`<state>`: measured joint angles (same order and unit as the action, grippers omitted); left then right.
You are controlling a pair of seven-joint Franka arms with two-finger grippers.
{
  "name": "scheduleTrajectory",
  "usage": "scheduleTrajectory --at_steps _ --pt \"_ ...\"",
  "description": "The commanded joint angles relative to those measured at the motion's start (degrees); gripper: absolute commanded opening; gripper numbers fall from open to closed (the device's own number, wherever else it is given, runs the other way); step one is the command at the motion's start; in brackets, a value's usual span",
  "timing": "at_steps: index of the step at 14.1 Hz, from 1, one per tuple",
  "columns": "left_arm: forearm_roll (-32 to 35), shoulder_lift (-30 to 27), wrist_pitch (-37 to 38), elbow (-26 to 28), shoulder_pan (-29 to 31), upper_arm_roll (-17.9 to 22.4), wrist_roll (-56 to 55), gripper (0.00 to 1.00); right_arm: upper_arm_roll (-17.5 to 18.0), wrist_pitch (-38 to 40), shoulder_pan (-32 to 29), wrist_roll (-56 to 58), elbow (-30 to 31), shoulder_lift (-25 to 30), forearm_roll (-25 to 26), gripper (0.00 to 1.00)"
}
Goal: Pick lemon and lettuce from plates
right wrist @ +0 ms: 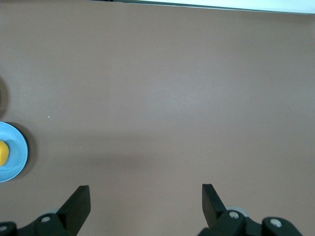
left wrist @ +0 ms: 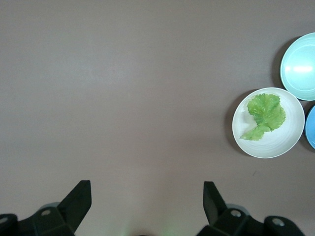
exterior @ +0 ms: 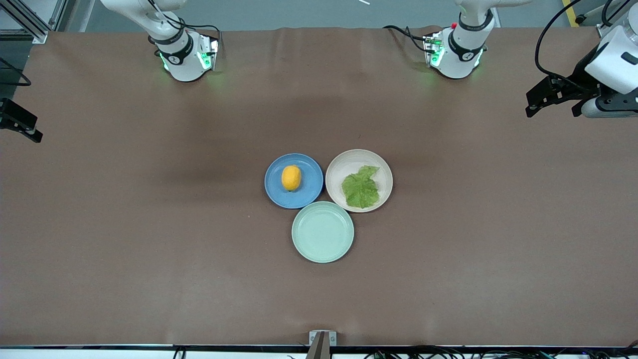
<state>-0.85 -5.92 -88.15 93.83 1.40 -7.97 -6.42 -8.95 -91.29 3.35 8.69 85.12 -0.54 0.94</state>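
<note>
The tabletop (exterior: 149, 224) has a matt brown cover, like paper. The blue plate (exterior: 276, 192), the cream plate (exterior: 339, 167) and the mint-green plate (exterior: 323, 232) look smooth, slightly glossy. The lettuce (exterior: 361, 188) is crinkled, the lemon (exterior: 291, 178) matt.

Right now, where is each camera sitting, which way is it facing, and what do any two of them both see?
Front view: high, facing the robots; both bases at top, three plates mid-table.
Left wrist view: on the left arm, looking down; open left gripper, beige plate with lettuce.
Right wrist view: on the right arm, looking down; open right gripper, blue plate, lemon.
Shared: front and left wrist views both show the lettuce.
</note>
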Motion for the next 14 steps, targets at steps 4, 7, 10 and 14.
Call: scheduleTrajectory --at_steps 4,7,10,14 --pt "1.2 0.46 1.76 -1.37 0.36 0.05 0.36 1.0 -0.01 0.67 0.07 0.27 -1.19 -0.51 0.03 1.0" --pt "2.51 3.71 4.55 -5.75 2.2 -0.03 1.05 1.0 0.07 0.5 0.16 0.27 -1.19 -0.51 -0.06 1.0" --pt "2.69 5.74 5.54 -5.42 1.59 -0.12 0.45 1.0 0.07 0.5 2.96 -0.08 -1.27 -0.51 0.03 1.0" --pt "2.17 8.46 5.54 -3.13 0.8 -0.91 -7.43 1.0 0.07 0.41 11.31 -2.18 -1.19 -1.65 -0.06 1.0"
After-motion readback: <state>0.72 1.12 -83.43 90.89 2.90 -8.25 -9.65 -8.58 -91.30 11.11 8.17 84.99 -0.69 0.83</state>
